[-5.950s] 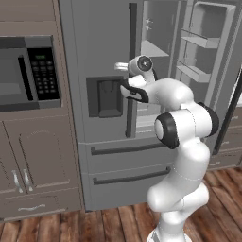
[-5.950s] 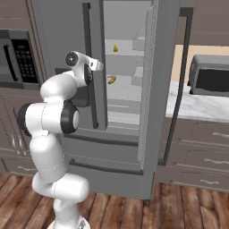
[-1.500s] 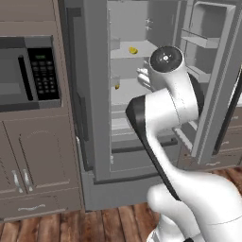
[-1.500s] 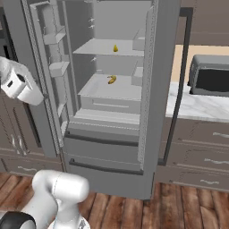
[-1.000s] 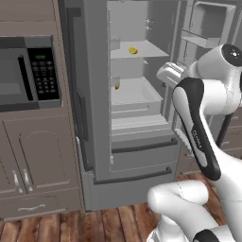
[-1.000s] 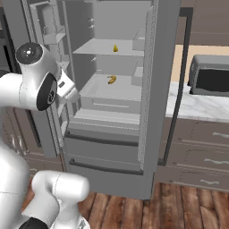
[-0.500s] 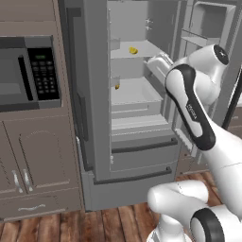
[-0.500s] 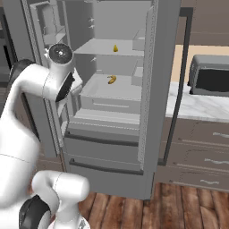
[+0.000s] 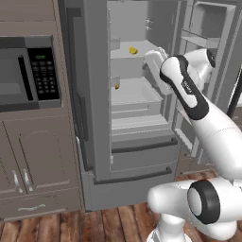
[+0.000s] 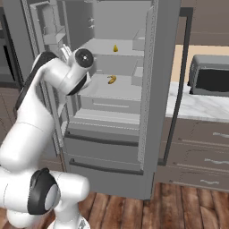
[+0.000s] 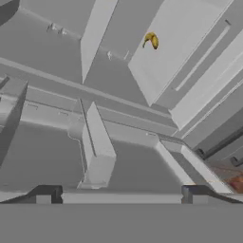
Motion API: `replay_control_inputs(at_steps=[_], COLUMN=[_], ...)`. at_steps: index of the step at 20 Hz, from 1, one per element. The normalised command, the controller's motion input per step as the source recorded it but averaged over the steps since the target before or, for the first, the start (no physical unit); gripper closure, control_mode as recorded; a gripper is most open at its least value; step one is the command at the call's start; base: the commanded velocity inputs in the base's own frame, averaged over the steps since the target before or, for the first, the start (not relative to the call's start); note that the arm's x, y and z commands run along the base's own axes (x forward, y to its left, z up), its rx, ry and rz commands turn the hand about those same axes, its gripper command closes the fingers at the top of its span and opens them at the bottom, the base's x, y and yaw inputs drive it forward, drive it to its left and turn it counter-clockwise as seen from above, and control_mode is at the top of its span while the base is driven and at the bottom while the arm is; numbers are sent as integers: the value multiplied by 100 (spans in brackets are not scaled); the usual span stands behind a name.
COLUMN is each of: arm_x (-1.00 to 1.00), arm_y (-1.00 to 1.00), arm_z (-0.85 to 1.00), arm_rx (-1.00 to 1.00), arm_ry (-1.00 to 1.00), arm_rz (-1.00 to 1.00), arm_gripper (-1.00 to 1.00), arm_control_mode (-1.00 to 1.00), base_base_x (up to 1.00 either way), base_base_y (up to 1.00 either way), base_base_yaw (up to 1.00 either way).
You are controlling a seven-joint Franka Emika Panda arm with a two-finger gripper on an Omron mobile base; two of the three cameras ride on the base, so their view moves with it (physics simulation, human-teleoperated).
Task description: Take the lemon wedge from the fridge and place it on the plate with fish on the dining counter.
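Note:
The fridge (image 9: 137, 160) stands with both upper doors swung open. The lemon wedge (image 9: 133, 50) (image 10: 115, 48) lies on the upper shelf, tiny and bright yellow. My gripper (image 9: 152, 66) (image 11: 118, 193) hovers in the doorway right of the shelves, level with the gap between them and well short of the wedge. It is open, its fingertips (image 11: 45, 192) wide apart with nothing between them. A darker orange-yellow curved bit (image 9: 117, 86) (image 10: 112, 79) (image 11: 152, 41) rests on the lower shelf. The plate with fish and the dining counter are out of view.
A dark built-in microwave (image 9: 28, 75) sits left of the fridge, above wooden cabinets (image 9: 33, 165). To the right, a marble-topped side counter (image 10: 197, 105) carries a dark appliance (image 10: 209, 75). The open door's bins (image 9: 208, 28) flank my arm. The floor is wood.
My arm has swung in from the side toward the open fridge. The hand now sits closer to the shelves. The gripper stays open and the wedge has not moved.

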Motion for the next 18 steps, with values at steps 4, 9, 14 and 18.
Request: replay_control_inputs(at_steps=[4, 9, 14, 18], arm_x=[79, 78, 50, 26], arm_y=[25, 30, 40, 52], arm_z=[0, -1, -9, -11], arm_rx=[11, 8, 6, 4], arm_ry=[0, 0, 7, 16], arm_rz=[0, 2, 10, 17], arm_gripper=[-100, -100, -100, -100], arm_control_mode=[-100, -100, -100, -100], base_base_x=[0, 0, 0, 0], base_base_y=[0, 0, 0, 0], base_base_yaw=[0, 0, 0, 0])
